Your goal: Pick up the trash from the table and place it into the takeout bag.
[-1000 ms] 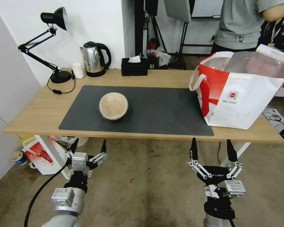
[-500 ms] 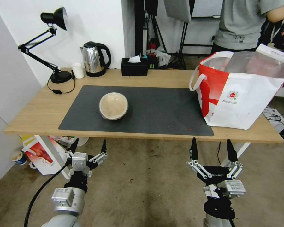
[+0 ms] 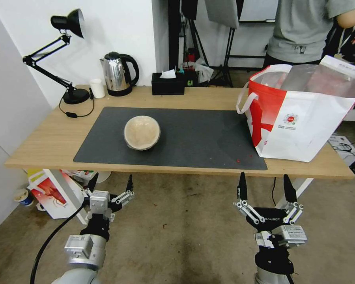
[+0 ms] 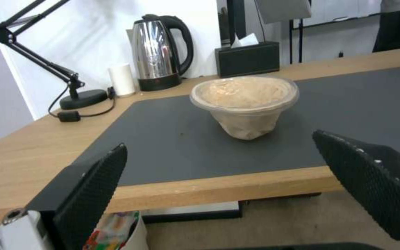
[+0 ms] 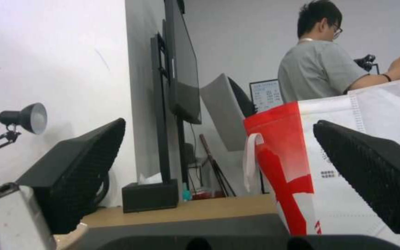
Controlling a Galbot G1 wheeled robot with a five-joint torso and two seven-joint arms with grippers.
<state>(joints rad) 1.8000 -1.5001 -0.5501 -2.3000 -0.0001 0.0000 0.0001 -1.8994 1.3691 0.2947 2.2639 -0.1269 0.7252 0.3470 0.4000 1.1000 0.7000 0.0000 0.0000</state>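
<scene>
We're looking down from the head camera at the long light-wood table [image 3: 47,142] with its big dark grey mat [image 3: 193,138], and one piece of trash sits there: the smaller beige round bowl [image 3: 142,132], upright on the mat's left half. Over on the table's right end stands the large boxy white takeout bag with the red panel [image 3: 303,114], mouth open, silver lining showing, one white loop handle hanging toward the mat. Both our arms show below the table's front edge: the left gripper [image 3: 110,185] sits low on the left, fingers spread wide and holding nothing, and the right gripper [image 3: 265,187] is low on the right, its two black fingers just as wide and just as bare. The left wrist camera gives us what the head view can't: the beige bowl [image 4: 245,104] side-on, a clear rim around its top, framed between our two textured pads [image 4: 93,194] but well beyond them, up on the mat past the table edge. The right wrist camera looks up from above table height, so we catch the takeout bag's red and white side [image 5: 297,166] rising between those fingers, far off, plus a black tissue box [image 5: 150,196] at the back. Against the earlier frames, nothing on the table has shifted, and neither gripper has moved.
</scene>
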